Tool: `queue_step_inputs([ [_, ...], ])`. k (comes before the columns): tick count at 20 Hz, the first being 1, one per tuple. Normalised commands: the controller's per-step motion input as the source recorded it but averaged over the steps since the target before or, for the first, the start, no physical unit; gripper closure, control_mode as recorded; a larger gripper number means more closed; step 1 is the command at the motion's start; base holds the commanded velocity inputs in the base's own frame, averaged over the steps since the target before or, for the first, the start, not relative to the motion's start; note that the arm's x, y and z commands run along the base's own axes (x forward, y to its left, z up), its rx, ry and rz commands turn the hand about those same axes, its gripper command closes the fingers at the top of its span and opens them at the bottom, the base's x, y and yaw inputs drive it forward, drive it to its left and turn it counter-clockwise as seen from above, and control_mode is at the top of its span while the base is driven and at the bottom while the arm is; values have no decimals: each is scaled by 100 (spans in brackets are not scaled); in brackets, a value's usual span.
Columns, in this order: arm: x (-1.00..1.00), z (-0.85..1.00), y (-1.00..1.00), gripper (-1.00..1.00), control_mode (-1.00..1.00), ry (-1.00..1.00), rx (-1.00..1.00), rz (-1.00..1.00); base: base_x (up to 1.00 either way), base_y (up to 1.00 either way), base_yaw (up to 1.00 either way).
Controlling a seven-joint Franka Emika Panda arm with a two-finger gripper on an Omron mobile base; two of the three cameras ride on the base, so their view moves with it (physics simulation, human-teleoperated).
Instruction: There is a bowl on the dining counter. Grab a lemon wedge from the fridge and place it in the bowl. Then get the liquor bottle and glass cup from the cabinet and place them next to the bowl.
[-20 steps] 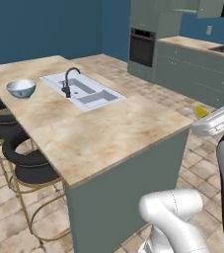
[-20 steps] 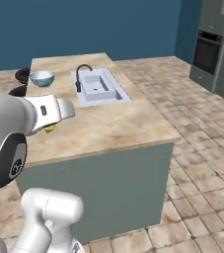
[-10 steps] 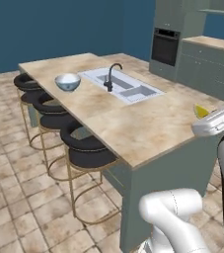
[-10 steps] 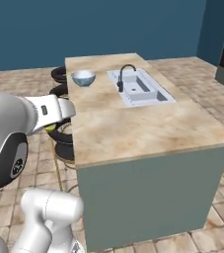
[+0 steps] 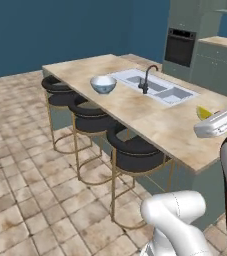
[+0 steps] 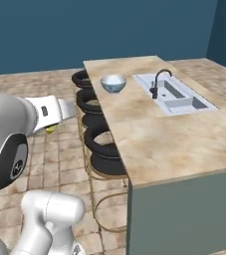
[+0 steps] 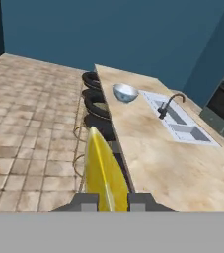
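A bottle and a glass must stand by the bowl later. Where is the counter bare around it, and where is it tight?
The dining counter is bare in front of the bowl, a wide stretch bordered by the stools' edge and the sink. Beyond the bowl a smaller bare patch runs to the far end. Tightest is the strip between bowl and sink, near the tap.

No readable text, labels or signs anywhere.

Yellow lemon wedge (image 7: 105, 173) upright between hand's (image 7: 112, 202) tips; pale bowl (image 5: 103, 84) on dining counter (image 5: 150, 120).
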Motion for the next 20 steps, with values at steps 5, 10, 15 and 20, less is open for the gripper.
queue_step_inputs([
  [5, 0, 0, 0, 100, 100, 0, 0, 0, 58, 99, -24],
  [10, 0, 0, 0, 100, 100, 0, 0, 0, 61, 100, -32],
  [15, 0, 0, 0, 100, 100, 0, 0, 0, 65, 100, -35],
  [20, 0, 0, 0, 100, 100, 0, 0, 0, 68, 98, -37],
])
